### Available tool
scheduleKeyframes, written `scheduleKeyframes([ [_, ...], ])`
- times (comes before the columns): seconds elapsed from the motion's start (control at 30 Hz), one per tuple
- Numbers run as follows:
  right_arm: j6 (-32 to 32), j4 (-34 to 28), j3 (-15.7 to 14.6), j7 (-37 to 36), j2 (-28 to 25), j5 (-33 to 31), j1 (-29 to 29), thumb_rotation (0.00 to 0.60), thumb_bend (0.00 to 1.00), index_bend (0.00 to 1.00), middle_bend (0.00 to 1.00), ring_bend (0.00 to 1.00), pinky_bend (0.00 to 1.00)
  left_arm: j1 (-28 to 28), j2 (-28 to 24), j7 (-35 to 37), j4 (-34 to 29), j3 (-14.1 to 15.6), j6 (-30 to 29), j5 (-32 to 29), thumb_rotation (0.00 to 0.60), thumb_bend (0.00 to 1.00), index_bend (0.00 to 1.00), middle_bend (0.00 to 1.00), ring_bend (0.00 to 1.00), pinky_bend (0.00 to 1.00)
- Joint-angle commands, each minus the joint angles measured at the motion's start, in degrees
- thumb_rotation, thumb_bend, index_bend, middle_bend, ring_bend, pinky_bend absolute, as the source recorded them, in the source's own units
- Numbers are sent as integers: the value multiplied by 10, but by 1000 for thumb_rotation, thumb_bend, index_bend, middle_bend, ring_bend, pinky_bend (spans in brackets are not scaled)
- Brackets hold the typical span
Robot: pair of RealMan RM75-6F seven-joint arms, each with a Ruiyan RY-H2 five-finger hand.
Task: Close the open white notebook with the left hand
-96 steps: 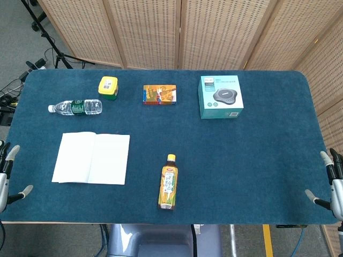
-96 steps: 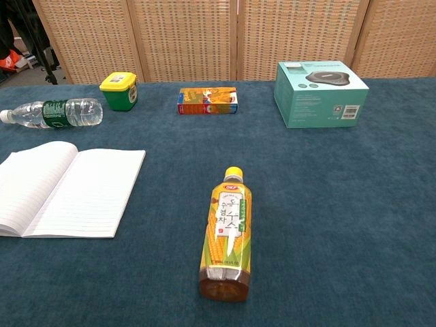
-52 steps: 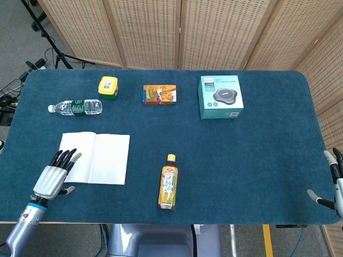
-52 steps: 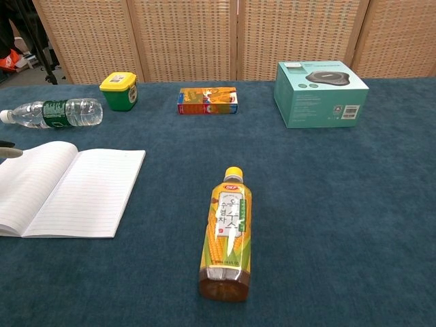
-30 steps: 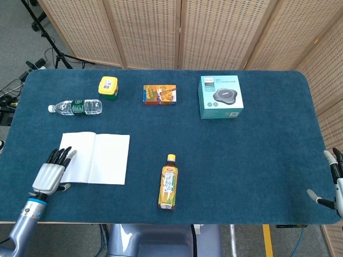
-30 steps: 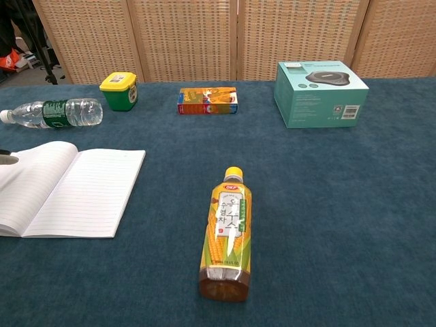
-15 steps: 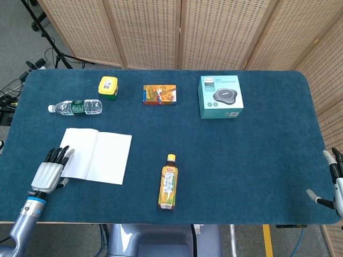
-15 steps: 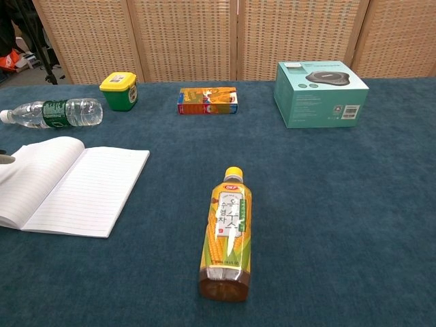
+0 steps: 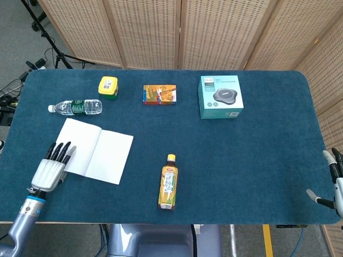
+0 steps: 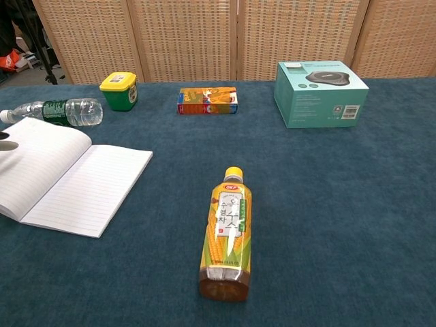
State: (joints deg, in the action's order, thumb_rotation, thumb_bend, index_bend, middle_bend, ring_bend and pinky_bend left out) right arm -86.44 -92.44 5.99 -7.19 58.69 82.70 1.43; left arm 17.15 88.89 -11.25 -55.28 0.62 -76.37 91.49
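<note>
The open white notebook [image 9: 97,150] lies on the blue table, turned slightly askew; in the chest view the notebook [image 10: 75,178] has its left page raised off the cloth. My left hand [image 9: 51,168] is at the notebook's left edge with its fingers [image 9: 60,152] straight and touching the left page; it grips nothing. Only a fingertip [image 10: 5,144] of it shows at the chest view's left border. My right hand [image 9: 334,182] hangs at the table's right front corner, fingers spread and empty.
A water bottle [image 9: 77,107] lies just behind the notebook, with a yellow jar [image 9: 108,87] further back. An orange carton [image 9: 159,94] and a teal box [image 9: 221,96] stand at the back. A corn tea bottle [image 9: 169,183] lies right of the notebook.
My left hand came in from the table's edge to the notebook's left side. The notebook has turned and slid a little right, and its left page has lifted. The right hand stayed put.
</note>
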Motion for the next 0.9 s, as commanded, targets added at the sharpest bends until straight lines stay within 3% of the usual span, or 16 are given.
scheduleKeyframes([
  [0.03,1,-1,1,-3,-2,0,1,600,0,0,0,0,0,24,2,-59,35,21,-42,65,600,380,0,0,0,0],
  [0.33,-1,0,3,-24,-9,-3,-1,600,0,0,0,0,0,81,-8,-152,63,71,-81,195,600,378,0,0,0,0],
  [0.53,-3,1,3,-37,-13,-1,-3,600,0,0,0,0,0,103,18,-129,111,86,-137,248,600,358,0,0,0,0],
  [0.73,-4,2,3,-40,-13,1,-3,600,0,0,0,0,0,101,25,-96,102,69,-169,230,600,227,0,0,0,0],
  [0.8,-4,1,3,-41,-14,1,-3,600,0,0,0,0,0,90,23,-49,69,48,-197,200,600,206,0,0,0,0],
  [0.83,-5,1,3,-41,-14,0,-4,600,0,0,0,0,0,63,15,12,15,17,-217,140,600,200,0,0,0,0],
  [0.9,-5,0,4,-39,-13,-1,-4,600,0,0,0,0,0,33,-12,34,-65,-3,-201,73,600,169,0,0,0,0],
])
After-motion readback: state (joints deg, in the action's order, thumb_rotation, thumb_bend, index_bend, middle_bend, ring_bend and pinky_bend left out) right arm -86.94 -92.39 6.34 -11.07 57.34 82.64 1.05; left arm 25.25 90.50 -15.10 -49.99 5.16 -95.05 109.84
